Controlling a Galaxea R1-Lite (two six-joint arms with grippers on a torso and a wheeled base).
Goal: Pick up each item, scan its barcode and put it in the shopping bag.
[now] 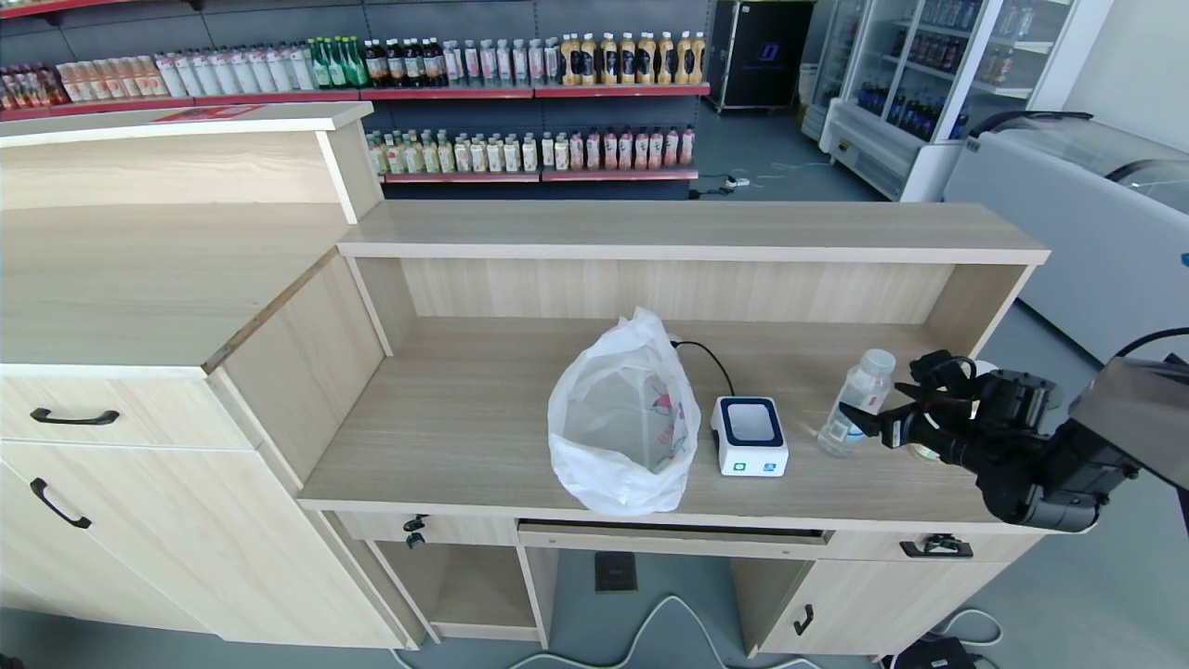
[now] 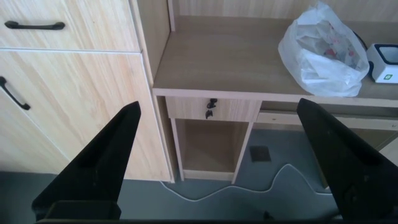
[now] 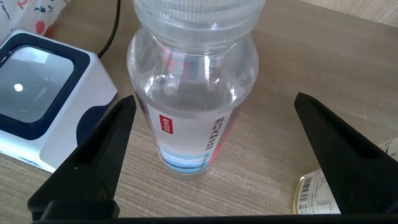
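The first pick is not yet in hand: the right gripper (image 3: 214, 102), fingers wide, faces the clear plastic water bottle (image 1: 855, 401) at three o'clock of the white, blue-framed barcode scanner (image 1: 751, 435). It likely needs to advance, then close. The left gripper (image 2: 217, 112) is likewise wide.

Faces a pale wood counter (image 1: 446, 418) with a raised ledge (image 1: 687, 228) along the back. Adjoins, on the left, a taller matching cabinet (image 1: 139, 279) with black-handled drawers (image 1: 121, 427). Beyond, looks onto red-edged shelves (image 1: 529, 93) lined with bottles, a black case (image 1: 762, 51), a glass-door fridge (image 1: 929, 84) and, at the right, a chest freezer (image 1: 1096, 214). Underfoot, grey floor (image 1: 771, 153), evenly lit.
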